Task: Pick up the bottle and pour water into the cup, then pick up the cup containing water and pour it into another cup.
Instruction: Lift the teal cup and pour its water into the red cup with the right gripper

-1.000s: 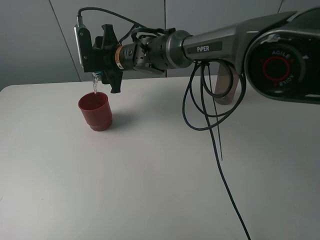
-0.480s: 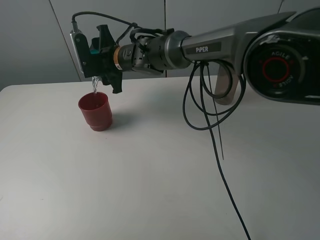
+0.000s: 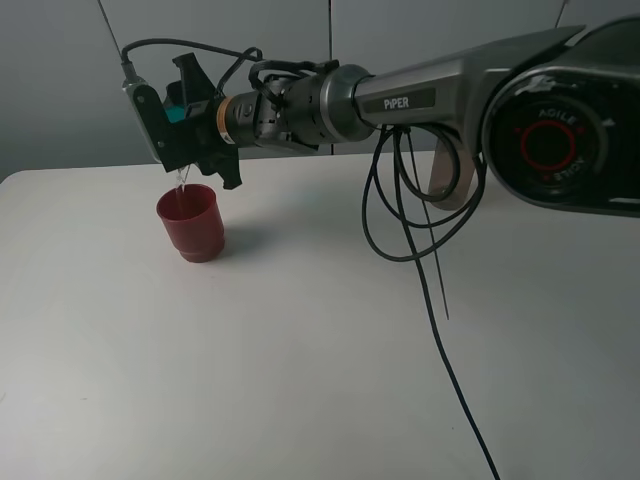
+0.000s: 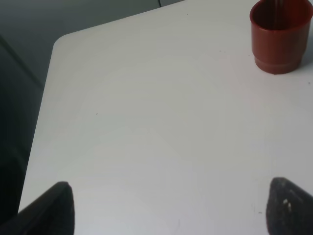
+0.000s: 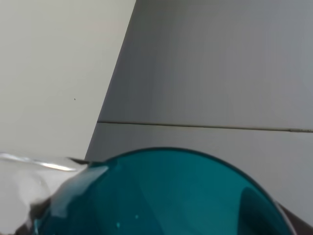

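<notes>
Teal cup (image 5: 161,196) cut off by the frame edge, its rim partly seen

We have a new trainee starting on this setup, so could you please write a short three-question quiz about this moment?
1. True or false: the red cup lies on its side.
2. Which arm's fingers hold the teal cup? A left, B right.
3. Fill in: water falls from the teal cup into the ____ cup.

Key: 1 false, it stands upright on the table. 2 B, the right gripper. 3 red.
</notes>
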Robot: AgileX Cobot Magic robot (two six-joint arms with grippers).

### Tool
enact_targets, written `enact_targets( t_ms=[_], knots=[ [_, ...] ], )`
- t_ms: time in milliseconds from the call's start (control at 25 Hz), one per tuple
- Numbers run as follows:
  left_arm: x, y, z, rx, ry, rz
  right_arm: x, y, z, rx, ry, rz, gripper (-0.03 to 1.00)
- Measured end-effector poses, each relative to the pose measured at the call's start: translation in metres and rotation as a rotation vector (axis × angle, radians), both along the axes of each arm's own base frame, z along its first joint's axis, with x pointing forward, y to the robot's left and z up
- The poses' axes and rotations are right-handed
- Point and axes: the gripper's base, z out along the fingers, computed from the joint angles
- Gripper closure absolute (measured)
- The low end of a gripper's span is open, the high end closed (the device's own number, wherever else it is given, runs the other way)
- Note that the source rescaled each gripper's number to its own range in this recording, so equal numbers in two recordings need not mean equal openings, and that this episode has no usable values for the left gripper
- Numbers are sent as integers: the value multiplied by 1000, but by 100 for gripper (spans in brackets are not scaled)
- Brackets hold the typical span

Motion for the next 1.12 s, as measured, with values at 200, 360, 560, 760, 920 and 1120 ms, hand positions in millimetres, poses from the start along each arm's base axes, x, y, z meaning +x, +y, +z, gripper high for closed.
enact_targets(
  t_ms=[200, 360, 560, 760, 920, 1120],
  knots=[
    [0, 0, 0, 0, 0, 0, -2, 2, 0, -19, -25, 18, 86],
    [0, 0, 0, 0, 0, 0, -3, 3, 0, -40, -50, 38, 86],
    [0, 0, 0, 0, 0, 0, -6, 6, 0, -77, -95, 68, 86],
    [0, 0, 0, 0, 0, 0, -9, 9, 0, -108, -135, 98, 86],
    [0, 0, 0, 0, 0, 0, -10, 10, 0, -141, -175, 120, 86],
    [0, 0, 0, 0, 0, 0, -10, 10, 0, -179, -220, 145, 86]
  ],
)
